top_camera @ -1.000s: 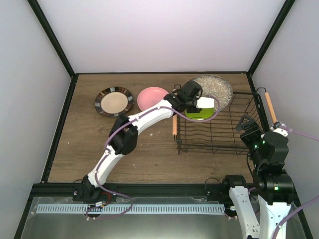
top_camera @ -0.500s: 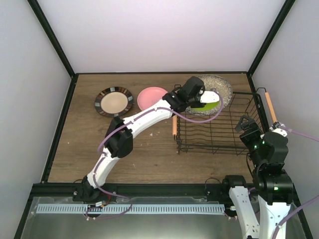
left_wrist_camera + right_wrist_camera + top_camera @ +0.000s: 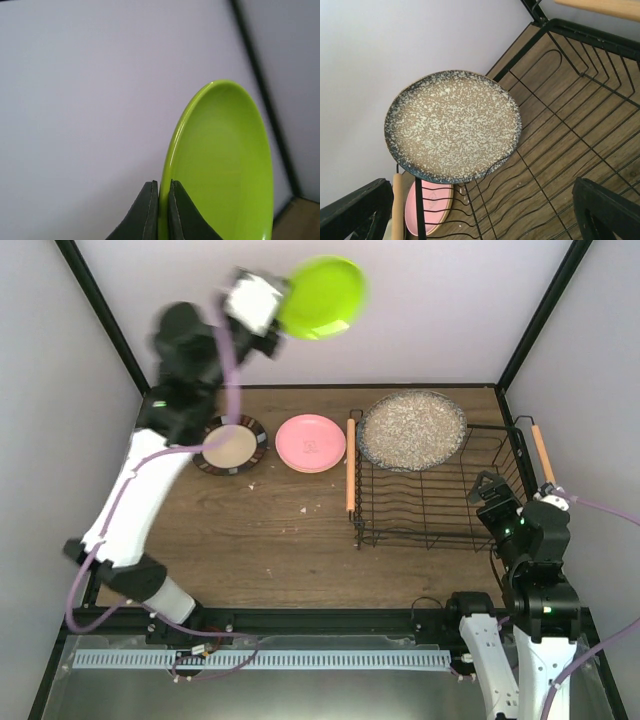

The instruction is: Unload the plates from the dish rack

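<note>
Fingers (image 3: 149,212) of left gripper (image 3: 279,310) pinch lime green plate (image 3: 220,165) before white wall (image 3: 75,100); right gripper (image 3: 488,488) gapes; cream plate (image 3: 229,445) on wood table (image 3: 270,540) shows only overhead.

Bright, even, diffuse light; faint soft shadows on the desk (image 3: 280,530). The left arm (image 3: 185,360) is motion-blurred overhead; a sheen lines the lime green plate (image 3: 225,170).

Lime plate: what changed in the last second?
The left gripper, shut on the rim of the lime plate, lifted it out of the dish rack and swung it up and to the left. The plate now hangs high above the table. Unchanged: the speckled plate leaning in the rack, the pink plate and brown-rimmed plate on the table, and the right gripper open beside the rack.
</note>
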